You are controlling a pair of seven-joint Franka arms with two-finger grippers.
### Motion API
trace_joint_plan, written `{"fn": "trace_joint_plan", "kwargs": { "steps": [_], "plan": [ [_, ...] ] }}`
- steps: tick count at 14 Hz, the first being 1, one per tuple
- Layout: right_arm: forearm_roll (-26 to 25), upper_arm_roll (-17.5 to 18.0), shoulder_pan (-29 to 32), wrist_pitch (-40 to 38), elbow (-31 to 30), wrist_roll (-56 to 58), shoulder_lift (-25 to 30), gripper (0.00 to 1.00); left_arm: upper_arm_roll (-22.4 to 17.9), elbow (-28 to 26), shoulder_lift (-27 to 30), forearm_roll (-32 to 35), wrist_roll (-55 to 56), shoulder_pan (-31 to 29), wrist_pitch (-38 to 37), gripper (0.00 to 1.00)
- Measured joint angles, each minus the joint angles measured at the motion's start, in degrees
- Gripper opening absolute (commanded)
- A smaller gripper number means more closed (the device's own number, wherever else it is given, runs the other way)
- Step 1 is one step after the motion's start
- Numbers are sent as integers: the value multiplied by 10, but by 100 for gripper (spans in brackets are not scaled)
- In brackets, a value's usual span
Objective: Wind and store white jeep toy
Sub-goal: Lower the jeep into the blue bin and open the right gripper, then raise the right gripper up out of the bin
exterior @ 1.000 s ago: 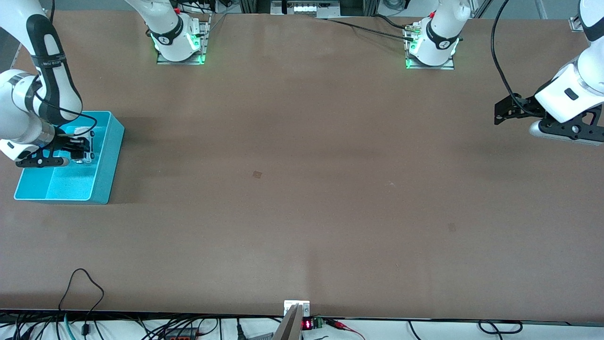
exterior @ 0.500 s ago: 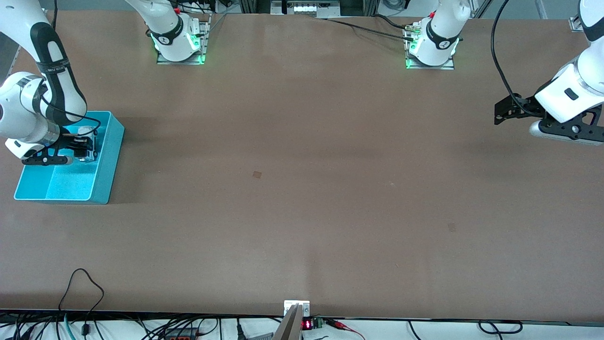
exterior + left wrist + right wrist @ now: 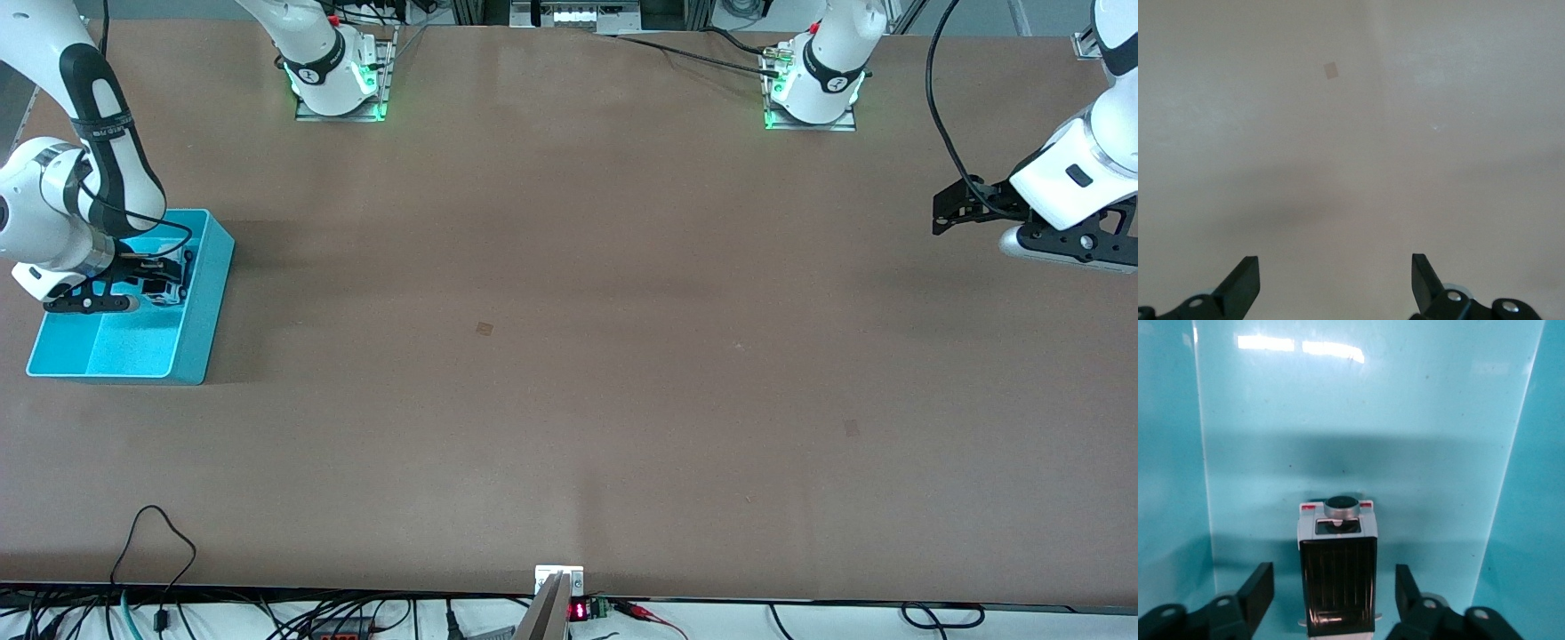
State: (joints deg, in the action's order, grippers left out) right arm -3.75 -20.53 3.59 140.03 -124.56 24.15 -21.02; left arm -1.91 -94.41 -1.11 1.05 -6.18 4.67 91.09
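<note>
Right claw (image 3: pixel 169 283) sits low inside the cyan bin (image 3: pixel 206 307) at the right arm's end of the bench (image 3: pixel 569 356). Its fingers (image 3: pixel 1258 590) are spread wide and stand apart from the white jeep toy (image 3: pixel 1338 577), which rests on the bin floor between them, black roof panel up. Left arm waits; left claw (image 3: pixel 1335 283) hangs wide, gripping nothing, over bare bench at the left arm's end

A cyan bin (image 3: pixel 200 311) sits on the brown table (image 3: pixel 569 356) at the right arm's end.
</note>
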Motion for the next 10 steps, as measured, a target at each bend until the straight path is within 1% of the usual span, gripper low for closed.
{"fn": "trace_joint_plan", "kwargs": {
  "steps": [1,5,7,10],
  "plan": [
    [0,1,-1,-12,10,1,1,100,0,0,0,0,0,0,0,100],
    [-1,5,-11,-127,93,42,30,100,0,0,0,0,0,0,0,100],
    [-1,6,-23,-160,114,52,56,100,0,0,0,0,0,0,0,100],
    [-1,8,-59,-201,133,53,93,100,0,1,0,0,0,0,0,100]
  ]
}}
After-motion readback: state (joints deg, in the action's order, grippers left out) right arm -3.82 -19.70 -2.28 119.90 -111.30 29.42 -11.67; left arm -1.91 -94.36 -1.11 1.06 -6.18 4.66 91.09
